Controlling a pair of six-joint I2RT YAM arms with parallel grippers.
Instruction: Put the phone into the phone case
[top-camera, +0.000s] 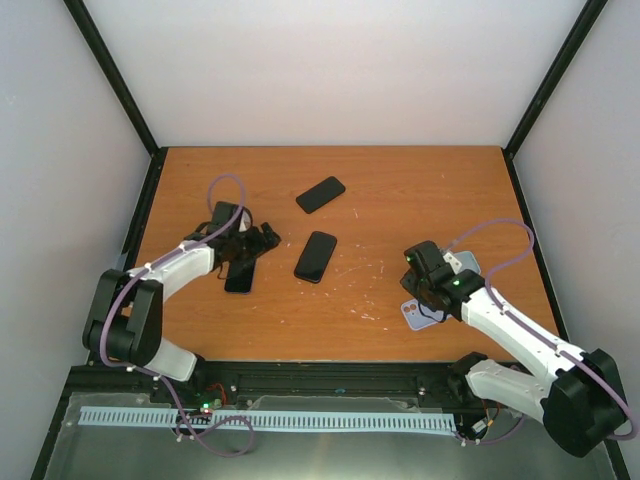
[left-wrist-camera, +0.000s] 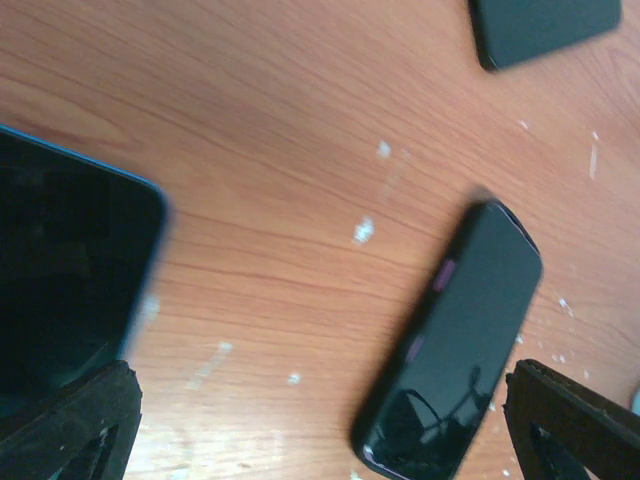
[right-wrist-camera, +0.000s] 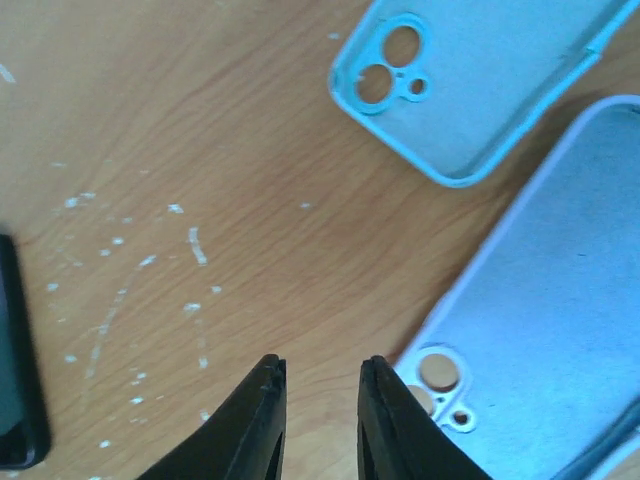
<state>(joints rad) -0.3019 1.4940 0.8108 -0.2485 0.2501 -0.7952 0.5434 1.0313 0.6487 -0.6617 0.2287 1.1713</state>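
Note:
Three dark phones lie on the table: one (top-camera: 320, 194) at the back, one (top-camera: 316, 256) in the middle, and one (top-camera: 240, 277) under my left arm. My left gripper (top-camera: 262, 240) hovers between the last two. In the left wrist view its jaws are wide open with nothing between them (left-wrist-camera: 320, 440); the middle phone (left-wrist-camera: 455, 350) lies near the right finger and the blue-edged phone (left-wrist-camera: 60, 270) by the left one. Two empty phone cases lie on the right: a light blue case (right-wrist-camera: 480, 80) and a paler case (right-wrist-camera: 560, 300). My right gripper (right-wrist-camera: 322, 420) hangs beside the paler case, jaws narrowly apart over bare wood, holding nothing.
The orange wooden table (top-camera: 380, 210) is fenced by black frame posts and white walls on three sides. White scuff marks (right-wrist-camera: 195, 245) dot the wood between the cases and the middle phone. Both arm bases sit along the near edge.

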